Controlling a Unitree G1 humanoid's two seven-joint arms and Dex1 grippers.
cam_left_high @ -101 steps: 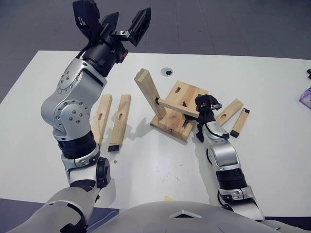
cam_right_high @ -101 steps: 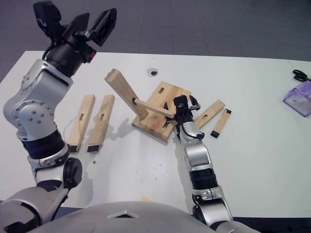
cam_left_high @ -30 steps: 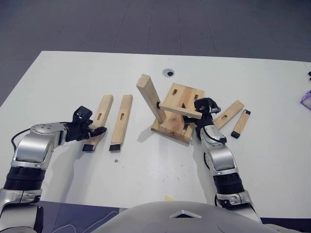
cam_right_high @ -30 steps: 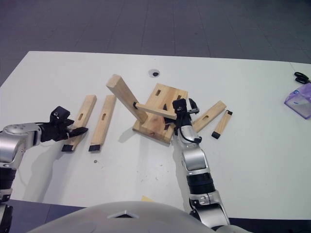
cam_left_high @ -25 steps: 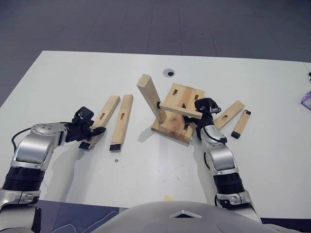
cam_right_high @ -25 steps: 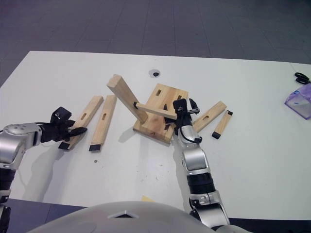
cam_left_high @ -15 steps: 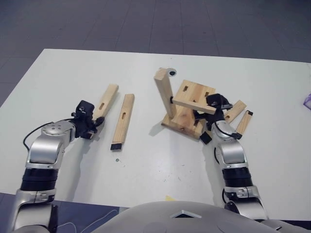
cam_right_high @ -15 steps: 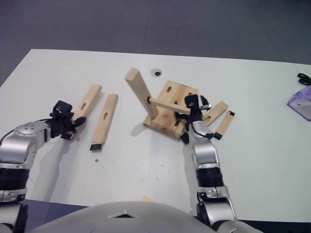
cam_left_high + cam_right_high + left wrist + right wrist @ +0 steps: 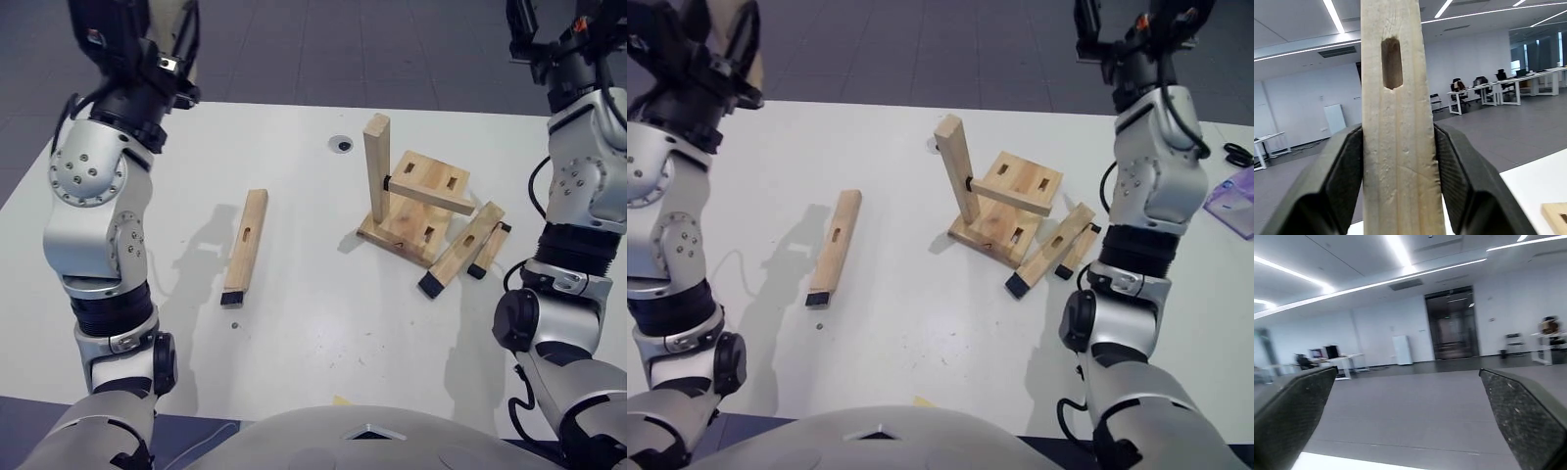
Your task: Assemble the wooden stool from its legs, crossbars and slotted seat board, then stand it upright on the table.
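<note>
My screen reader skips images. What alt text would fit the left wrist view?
A slotted wooden leg is clamped between the left gripper's two black fingers, its oval slot just beyond them. Behind is an office hall with strip ceiling lights.

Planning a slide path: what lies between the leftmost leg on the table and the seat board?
Bare table between leg and seat board, in the left eye view.

- Left arm [image 9: 96, 186]: rounded silver shells, small screws ringing the joint caps, black collars.
- Right arm [image 9: 586, 166]: matching silver shells, a black cable looping alongside.
- Left hand [image 9: 1400, 186] and right hand [image 9: 1408, 423]: black, with grainy pads [image 9: 1528, 426].
</note>
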